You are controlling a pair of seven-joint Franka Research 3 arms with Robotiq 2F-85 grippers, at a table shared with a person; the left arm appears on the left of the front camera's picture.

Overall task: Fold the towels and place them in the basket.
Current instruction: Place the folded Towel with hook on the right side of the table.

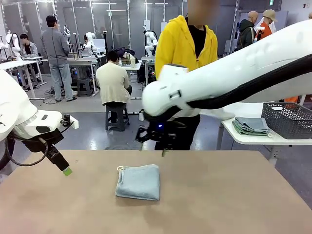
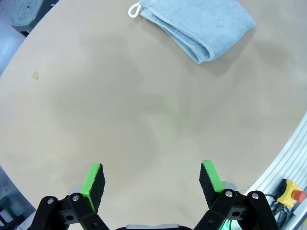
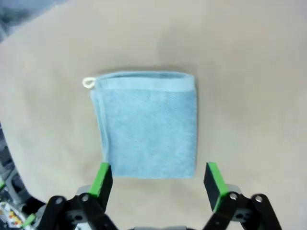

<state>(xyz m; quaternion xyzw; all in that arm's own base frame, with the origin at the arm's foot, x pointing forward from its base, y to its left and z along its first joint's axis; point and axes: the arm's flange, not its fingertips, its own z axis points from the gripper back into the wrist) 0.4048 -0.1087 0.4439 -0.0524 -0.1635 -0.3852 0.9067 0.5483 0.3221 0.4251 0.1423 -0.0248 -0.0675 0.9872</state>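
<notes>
So from where I'm standing, the folding part looks done for the light blue towel (image 1: pixel 139 181). It's lying in a neat square in the middle of the brown table (image 1: pixel 234 200), with its little white loop (image 3: pixel 88 83) poking out at one corner. Nobody's got hold of it though. The right gripper (image 3: pixel 158 178) hangs over one edge of it, jaws spread wide and empty. The left gripper (image 2: pixel 153 175) is off to the side over bare tabletop, also wide open with nothing in it. The basket (image 1: pixel 287 119) sits on a white side table (image 1: pixel 253 140), well apart from the towel. Some folded cloths (image 1: pixel 251 126) lie just beside it, and I can't tell what's inside it. I'd say halfway at best, since the pick-up and the drop into the basket are both left.
</notes>
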